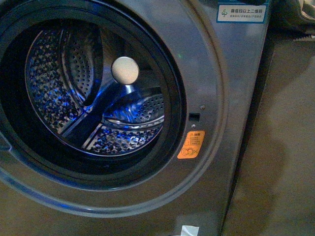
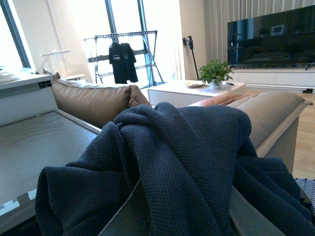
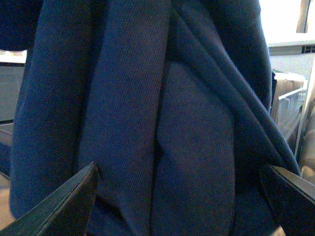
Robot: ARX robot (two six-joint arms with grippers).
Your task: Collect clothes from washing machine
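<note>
The washing machine (image 1: 231, 73) fills the front view. Its porthole is open and the drum (image 1: 74, 83) looks bare: steel paddles and perforations, with no cloth that I can see. Neither arm shows there.

The clothes (image 2: 187, 147) are out in the room instead, a dark navy knit heaped over the left hand (image 2: 184, 219), with a sofa (image 2: 93, 101) behind. Only grey fingers (image 2: 120, 216) peek from under the folds, so I cannot tell whether that hand is clenched. In the right wrist view the navy cloth (image 3: 147, 98) hangs in long folds between the dark fingertips (image 3: 69, 201) of the right hand (image 3: 178, 172). These stand wide apart, released and pinching nothing.

The machine seems emptied, so what is probably left is carrying the load and setting it down. The knit looks draped rather than pinned, so the left arm should travel slowly with its wrist level. A tilt would likely let the limp fabric slide off towards its heavier side. The right hand is well placed to close on the hanging folds. It should grip high, near the bulk, to share the weight and keep loose ends from trailing or snagging. Neither hand should let go until the bundle is over its resting place.
</note>
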